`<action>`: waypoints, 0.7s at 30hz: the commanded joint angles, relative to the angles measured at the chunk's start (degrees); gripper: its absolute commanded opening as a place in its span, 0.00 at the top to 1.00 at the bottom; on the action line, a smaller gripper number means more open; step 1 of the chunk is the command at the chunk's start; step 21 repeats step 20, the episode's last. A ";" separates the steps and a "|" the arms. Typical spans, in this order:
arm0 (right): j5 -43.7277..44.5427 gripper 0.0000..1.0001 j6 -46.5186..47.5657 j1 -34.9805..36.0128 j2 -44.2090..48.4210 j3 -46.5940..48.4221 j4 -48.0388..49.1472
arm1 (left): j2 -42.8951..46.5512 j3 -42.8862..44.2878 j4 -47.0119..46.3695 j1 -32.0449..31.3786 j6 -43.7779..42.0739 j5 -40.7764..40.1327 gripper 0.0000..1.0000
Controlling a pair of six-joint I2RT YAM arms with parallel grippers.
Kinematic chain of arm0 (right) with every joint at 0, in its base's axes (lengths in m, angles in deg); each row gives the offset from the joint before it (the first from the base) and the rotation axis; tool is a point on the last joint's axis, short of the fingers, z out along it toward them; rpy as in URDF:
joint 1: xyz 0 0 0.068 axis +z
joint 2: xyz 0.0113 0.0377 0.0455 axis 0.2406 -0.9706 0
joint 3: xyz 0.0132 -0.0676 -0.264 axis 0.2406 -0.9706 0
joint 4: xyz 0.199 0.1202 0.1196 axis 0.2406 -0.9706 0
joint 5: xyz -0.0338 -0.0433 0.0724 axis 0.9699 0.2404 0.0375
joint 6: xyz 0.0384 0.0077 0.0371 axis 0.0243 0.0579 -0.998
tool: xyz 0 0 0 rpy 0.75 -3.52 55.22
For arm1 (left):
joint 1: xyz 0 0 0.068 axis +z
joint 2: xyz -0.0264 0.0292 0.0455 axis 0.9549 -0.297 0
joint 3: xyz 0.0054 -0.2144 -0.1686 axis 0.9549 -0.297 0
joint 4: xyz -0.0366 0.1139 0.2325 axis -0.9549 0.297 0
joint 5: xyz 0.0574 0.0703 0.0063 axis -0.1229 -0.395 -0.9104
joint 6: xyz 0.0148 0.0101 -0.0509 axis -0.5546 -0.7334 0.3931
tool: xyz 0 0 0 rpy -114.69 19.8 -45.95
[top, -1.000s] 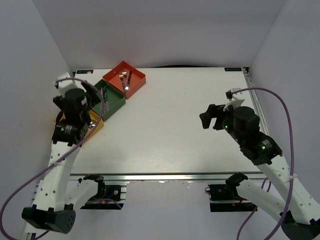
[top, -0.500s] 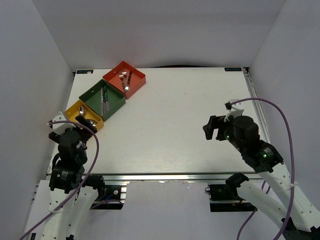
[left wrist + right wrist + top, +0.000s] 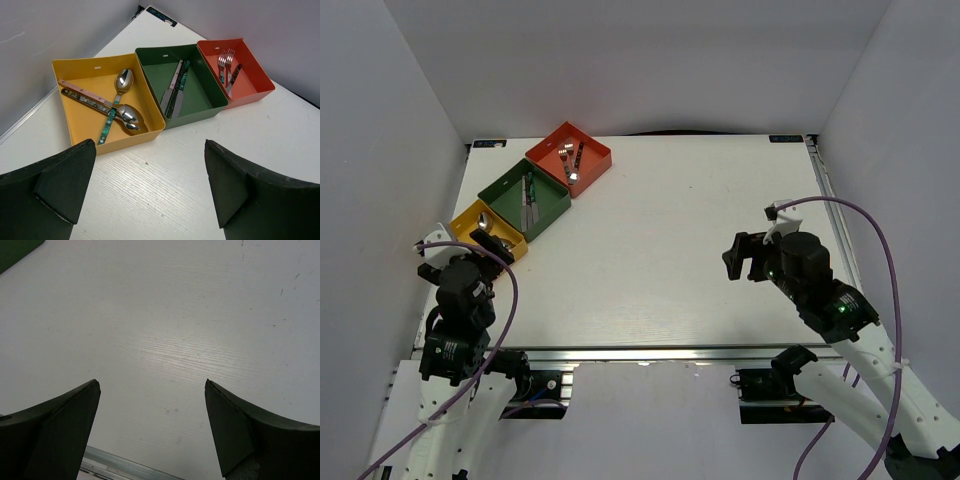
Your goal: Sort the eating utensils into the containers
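Trays: three, set corner to corner in a diagonal row at the far left of the worktop (image 3: 670,220). The yellow tray (image 3: 80,122) is nearest the left arm, the green tray (image 3: 200,95) is in the middle, and the red tray (image 3: 252,75) is farthest.

Spoons (image 3: 129,116): three, all in the yellow tray with handles crossing. One handle is pinkish, one teal, one dark patterned.

Knives (image 3: 172,102): in the green tray, bunched lengthwise. Looks like three, but overlap makes the count unsure.

Forks (image 3: 226,61): in the red tray. Two tine heads sit clearly side by side, and a dark handle lies beside them; can't tell if it's a third fork.

Left jaws: spread wide, gripping nothing, over the worktop just on the near side of the yellow tray.

Right jaws: spread wide, gripping nothing, over the right side of the worktop, well apart from the trays.
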 commanded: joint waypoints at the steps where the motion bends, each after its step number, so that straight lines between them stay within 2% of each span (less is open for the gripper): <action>1: 0.04 0.11 -0.31 0.17 0.74 0.37 2.70 | -0.13 -0.79 -0.90 -0.15 0.44 0.21 0.02; 21: -2.25 0.11 -0.92 0.08 0.47 0.81 2.70 | 0.04 -1.23 -0.99 -0.24 0.79 -0.41 0.02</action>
